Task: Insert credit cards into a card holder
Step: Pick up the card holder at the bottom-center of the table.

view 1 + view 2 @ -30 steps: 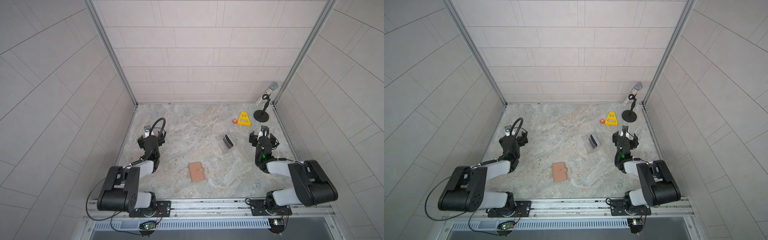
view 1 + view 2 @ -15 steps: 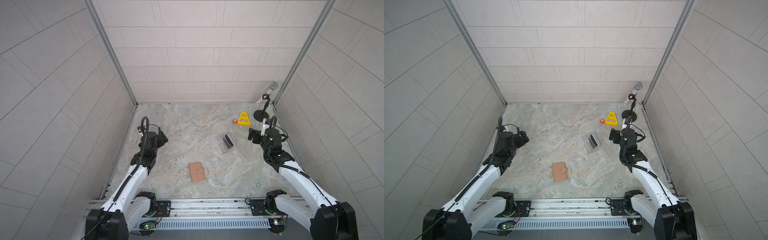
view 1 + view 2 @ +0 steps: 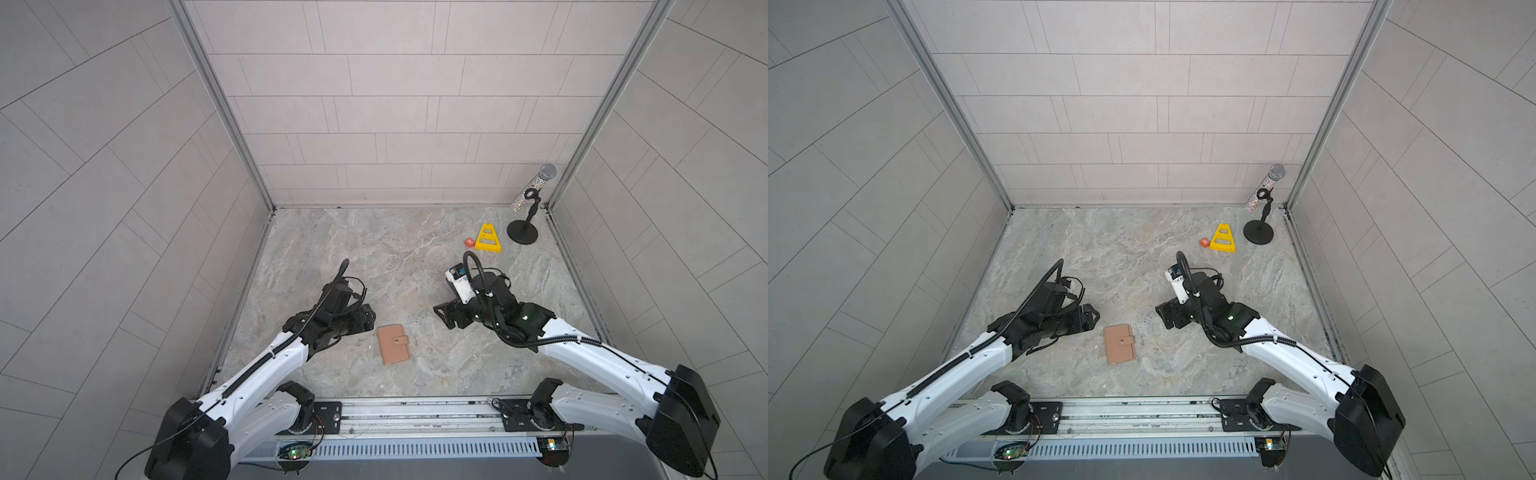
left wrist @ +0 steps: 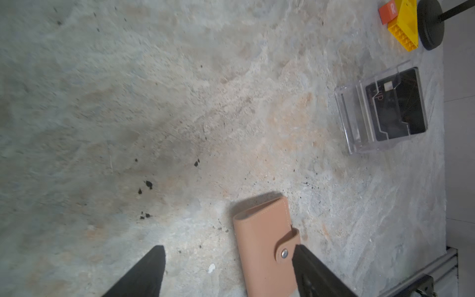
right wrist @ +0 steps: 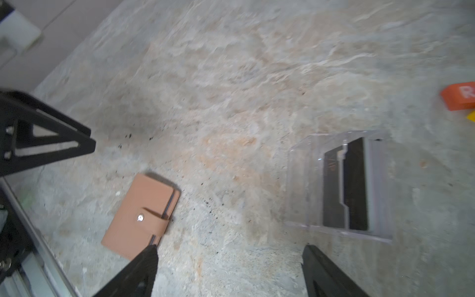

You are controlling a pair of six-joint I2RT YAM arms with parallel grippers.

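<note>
Both my arms reach in from the near rail over a grey marbled table [image 3: 374, 249] walled by pale tiles. My left pincer [image 3: 368, 319] hangs with its jaws spread wide and nothing between them. My right pincer [image 3: 442, 316] is just as wide and just as empty.

The card holder [image 3: 394, 344], a tan leather booklet, lies flat and shut on the table between the two pincers, a little nearer the rail. Its tab is fastened by a silver snap. It is just beside my left pincer and apart from my right. In the left wrist view one black finger [image 4: 308, 270] crosses in front of the holder's tab edge; I cannot tell whether it touches.

The credit cards [image 4: 395, 105] show as a dark face inside a clear plastic box [image 4: 354, 120] that rests on the table farther from the rail. How many cards it holds I cannot tell. In both top views my right arm covers this box.

Toward the far right corner sit a yellow triangular piece [image 3: 488, 239], a small orange block [image 3: 469, 242] touching it, and a glittery microphone [image 3: 536, 187] on a black round-based stand.

The orange block bears a white letter "R". Faint reddish lettering marks the dark card, too dim to read with certainty.
</note>
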